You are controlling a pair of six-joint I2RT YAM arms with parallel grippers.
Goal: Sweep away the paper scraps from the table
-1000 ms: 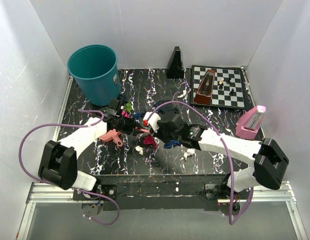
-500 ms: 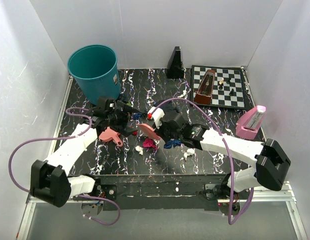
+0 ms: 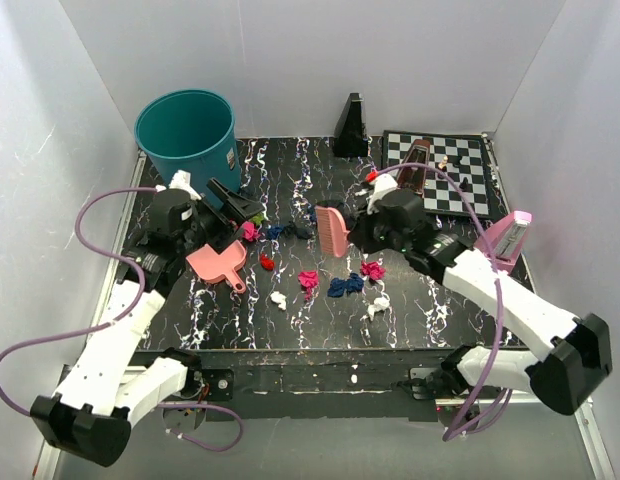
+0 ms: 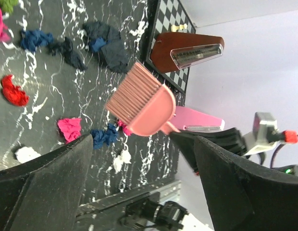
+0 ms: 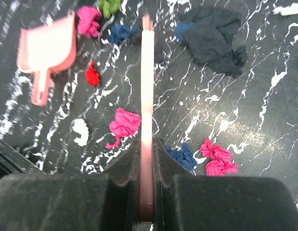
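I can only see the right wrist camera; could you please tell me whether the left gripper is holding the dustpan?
Observer: No, the left gripper is open and empty; the dustpan lies loose on the table.
Operator: Thank you. Is there a bin anywhere?
Observer: Yes, a teal bin stands upright in the far left corner.
Operator: And what lies beyond my brush?
Observer: A chessboard in the far right corner, with a brown metronome on it.

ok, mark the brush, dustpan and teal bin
brush (image 3: 333,230): top external view, on its pink head.
dustpan (image 3: 212,262): top external view, on the flat pan.
teal bin (image 3: 193,165): top external view, on its outer wall.
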